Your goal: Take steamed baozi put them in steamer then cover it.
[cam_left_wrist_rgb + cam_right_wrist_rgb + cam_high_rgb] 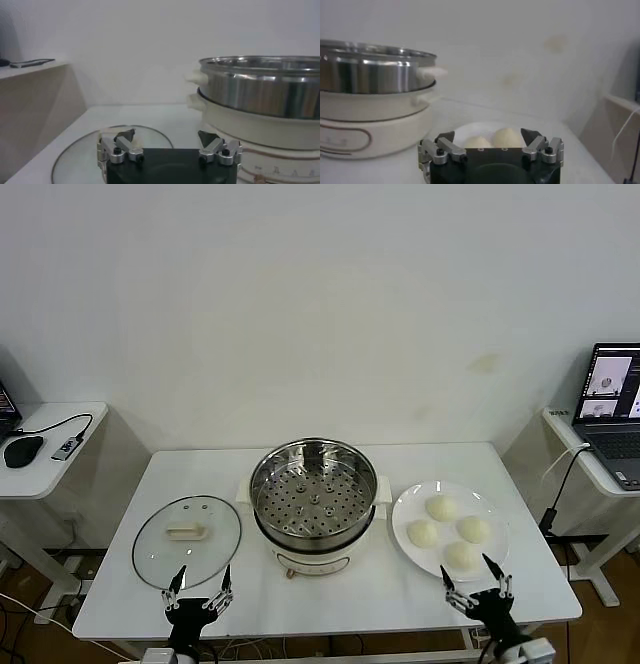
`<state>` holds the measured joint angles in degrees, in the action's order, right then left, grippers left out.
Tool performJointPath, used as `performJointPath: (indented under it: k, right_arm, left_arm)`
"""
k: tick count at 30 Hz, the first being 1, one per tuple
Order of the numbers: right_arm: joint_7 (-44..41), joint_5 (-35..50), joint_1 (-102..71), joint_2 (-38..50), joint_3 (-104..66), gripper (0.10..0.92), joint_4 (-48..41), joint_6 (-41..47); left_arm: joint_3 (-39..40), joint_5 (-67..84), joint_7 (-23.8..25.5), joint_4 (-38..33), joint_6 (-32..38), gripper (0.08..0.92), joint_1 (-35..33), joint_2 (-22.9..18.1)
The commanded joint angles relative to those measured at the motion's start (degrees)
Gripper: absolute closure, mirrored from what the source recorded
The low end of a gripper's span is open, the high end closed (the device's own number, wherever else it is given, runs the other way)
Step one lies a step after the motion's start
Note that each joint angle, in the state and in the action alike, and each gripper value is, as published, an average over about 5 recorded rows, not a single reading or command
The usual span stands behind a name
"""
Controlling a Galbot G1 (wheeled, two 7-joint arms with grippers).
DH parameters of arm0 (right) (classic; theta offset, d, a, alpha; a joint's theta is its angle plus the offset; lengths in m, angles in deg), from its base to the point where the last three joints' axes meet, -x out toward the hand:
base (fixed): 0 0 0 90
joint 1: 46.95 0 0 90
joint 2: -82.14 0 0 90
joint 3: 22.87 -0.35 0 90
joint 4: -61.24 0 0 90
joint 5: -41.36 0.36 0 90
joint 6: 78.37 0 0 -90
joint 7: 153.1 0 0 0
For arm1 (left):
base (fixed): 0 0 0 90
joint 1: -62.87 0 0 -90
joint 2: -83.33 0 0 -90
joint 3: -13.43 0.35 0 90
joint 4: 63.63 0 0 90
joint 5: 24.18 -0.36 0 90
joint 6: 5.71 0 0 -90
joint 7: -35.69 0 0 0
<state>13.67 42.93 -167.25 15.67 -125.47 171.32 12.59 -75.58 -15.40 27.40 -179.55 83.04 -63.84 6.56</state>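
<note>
We see the steamer (314,496) sitting at the middle of the white worktop (120,599), its shiny perforated basket uncovered and holding nothing, mounted on the cream pot base (312,559). To its right, on the robot's right side, a white plate (405,514) carries the four steamed baozi (441,507), grouped close together and all still on the plate. On the robot's left side the cover (187,541) lies flat on the worktop just beside the steamer, its cream handle facing up. Our left end effector (199,586) hovers at the near edge of the cover with its fingers spread apart and gripping nothing; the left wrist view shows the glass lid directly beyond its fingertips (126,135). Our right end effector (478,580) hangs at the near rim of the plate, likewise spread wide and holding nothing, and the right wrist view shows two baozi framed between its fingers (530,136).
</note>
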Motion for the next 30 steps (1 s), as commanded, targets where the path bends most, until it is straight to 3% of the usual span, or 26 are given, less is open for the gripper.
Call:
performJointPath:
  k: [1,10,16,24,30]
  right_arm:
    - [-4.98,-13.90,11.23,12.01,-1.14,0.203,-4.09,4.27]
    - [-21.62,-23.99,29.02,26.34,10.43,0.203,-15.32,8.31]
    - [-32.25,-25.38,43.75,32.84,24.95,0.203,-22.32,10.32]
    - [-44.74,-24.26,67.14,33.38,50.33,0.203,-33.76,6.46]
    - [-49.95,-20.93,81.07,28.01,65.74,0.203,-42.67,4.10]
  left_arm:
    - [-0.06,-0.96,-0.45,-1.28,-3.51,0.177,0.87,1.32]
    - [-0.21,-7.25,-0.53,-1.09,-3.51,0.177,1.90,2.27]
    - [-0.69,-10.60,-2.28,-1.69,-3.56,0.177,1.96,1.98]
    - [-0.90,-10.63,-2.40,-1.22,-4.59,0.177,2.00,2.66]
    - [-0.96,-10.67,-2.10,-0.81,-4.99,0.177,2.69,2.71]
